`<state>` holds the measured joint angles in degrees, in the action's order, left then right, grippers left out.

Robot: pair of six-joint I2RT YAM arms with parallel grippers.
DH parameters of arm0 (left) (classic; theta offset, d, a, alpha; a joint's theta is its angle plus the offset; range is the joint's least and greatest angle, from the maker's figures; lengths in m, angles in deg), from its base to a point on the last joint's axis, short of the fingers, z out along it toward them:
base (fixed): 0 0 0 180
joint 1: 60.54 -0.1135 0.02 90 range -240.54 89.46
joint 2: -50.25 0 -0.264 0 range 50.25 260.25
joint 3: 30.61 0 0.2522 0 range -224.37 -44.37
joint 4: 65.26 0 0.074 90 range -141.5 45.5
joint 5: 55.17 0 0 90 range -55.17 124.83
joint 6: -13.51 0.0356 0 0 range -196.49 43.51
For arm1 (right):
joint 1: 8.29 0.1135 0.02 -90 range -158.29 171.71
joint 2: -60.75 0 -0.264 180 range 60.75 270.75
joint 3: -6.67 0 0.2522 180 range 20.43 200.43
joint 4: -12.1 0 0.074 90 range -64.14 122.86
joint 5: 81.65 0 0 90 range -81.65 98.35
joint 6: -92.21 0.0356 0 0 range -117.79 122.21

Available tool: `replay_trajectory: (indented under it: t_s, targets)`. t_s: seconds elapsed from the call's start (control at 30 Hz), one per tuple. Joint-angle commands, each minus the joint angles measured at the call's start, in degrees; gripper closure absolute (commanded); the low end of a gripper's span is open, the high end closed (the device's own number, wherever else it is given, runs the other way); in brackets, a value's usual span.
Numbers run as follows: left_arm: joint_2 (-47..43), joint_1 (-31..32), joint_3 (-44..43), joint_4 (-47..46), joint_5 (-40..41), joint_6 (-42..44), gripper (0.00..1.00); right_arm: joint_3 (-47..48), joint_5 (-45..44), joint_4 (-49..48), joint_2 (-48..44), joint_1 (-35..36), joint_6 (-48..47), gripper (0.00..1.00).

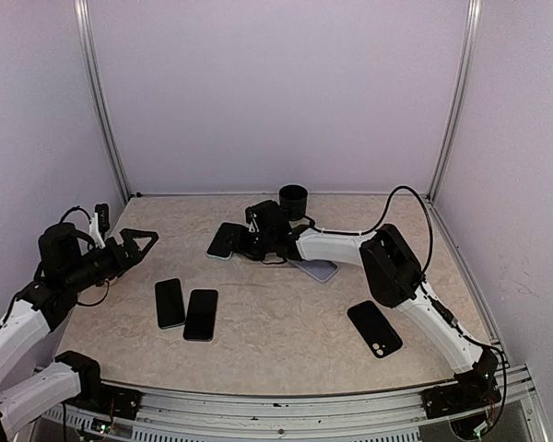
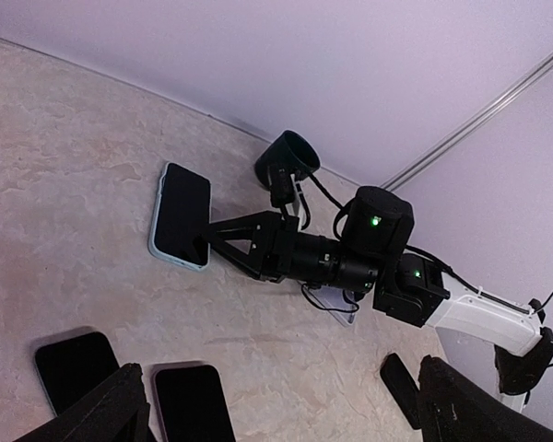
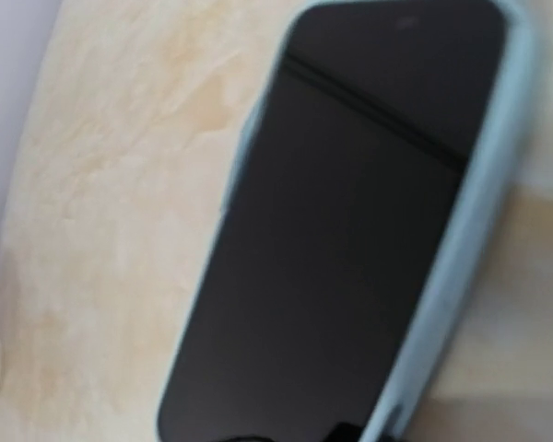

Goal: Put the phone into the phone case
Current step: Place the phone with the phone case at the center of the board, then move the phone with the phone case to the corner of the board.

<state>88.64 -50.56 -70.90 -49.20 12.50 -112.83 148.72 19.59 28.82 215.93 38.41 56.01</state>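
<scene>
Item: phone [image 2: 180,210], screen up, seated inside the rim of a pale blue phone case [image 2: 154,226]. We find the pair lying flat on the table [image 1: 286,354], toward its far edge and left of centre. Right gripper [image 2: 207,238]: at the right long side of the cased phone, jaws partly apart. We cannot tell whether they pinch it or merely touch it, and its own wrist view is too close and blurred to settle it. Left gripper [image 1: 147,247]: jaws wide apart, holding nothing, over the table's left edge. Also listed: black cup [image 1: 293,199] at the far edge, just behind the right gripper. Two dark phones [image 1: 170,303] lie side by side, left of centre toward the near edge. A third dark phone [image 1: 375,329] lies toward the near right corner. A pale spare case [image 1: 321,271] lies under the right arm.
</scene>
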Motion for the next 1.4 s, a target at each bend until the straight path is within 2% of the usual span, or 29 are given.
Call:
replay_trajectory:
  t_s: [0.0,0.07,0.2,0.37,0.43,0.6,0.77,0.83,0.9,1.13,1.27,1.37]
  targets:
    - [-0.6,-0.5,1.4,-1.2,-1.4,-1.4,0.01,1.5,4.0,-0.8,4.3,-0.5,-2.6,0.51]
    - [-0.7,-0.5,2.1,-1.4,-1.8,-2.0,0.01,-0.8,3.7,-0.9,3.0,-0.9,-3.0,0.51]
    - [-0.7,0.1,2.8,0.3,-0.3,-3.1,0.01,-8.8,0.4,-1.6,-6.5,-1.3,-7.5,0.49]
    - [1.0,2.9,3.1,1.4,2.8,-2.8,0.01,-13.7,-5.5,4.9,-16.5,-1.3,-15.9,0.35]
    - [1.7,4.3,3.1,0.7,3.6,-3.0,0.01,-15.0,-7.4,5.5,-17.8,-1.8,-17.4,0.32]
    - [4.0,7.1,1.5,0.0,7.8,-1.9,0.01,-12.9,-4.2,9.3,-15.1,-3.0,-16.4,0.31]
    - [17.8,16.1,-13.0,9.8,28.1,4.2,0.01,-27.1,-7.1,5.4,-27.8,-2.4,-18.3,0.31]
    - [25.9,18.7,-19.3,12.0,32.4,6.3,0.01,-33.7,-9.9,4.5,-33.6,-2.5,-19.1,0.30]
    - [34.6,20.3,-26.4,13.4,34.2,7.1,0.01,-40.8,-12.0,4.0,-39.2,-2.5,-19.8,0.28]
    - [59.8,23.9,-50.3,20.4,38.4,14.5,0.01,-58.4,-17.8,1.0,-55.0,-2.6,-19.5,0.04]
    - [74.9,24.8,-66.8,28.4,41.4,20.6,0.01,-65.5,-21.2,-0.8,-60.9,-2.5,-18.7,0.01]
    - [83.4,24.9,-73.6,30.2,41.6,24.1,0.01,-69.6,-23.3,-1.5,-64.0,-2.5,-18.4,0.01]
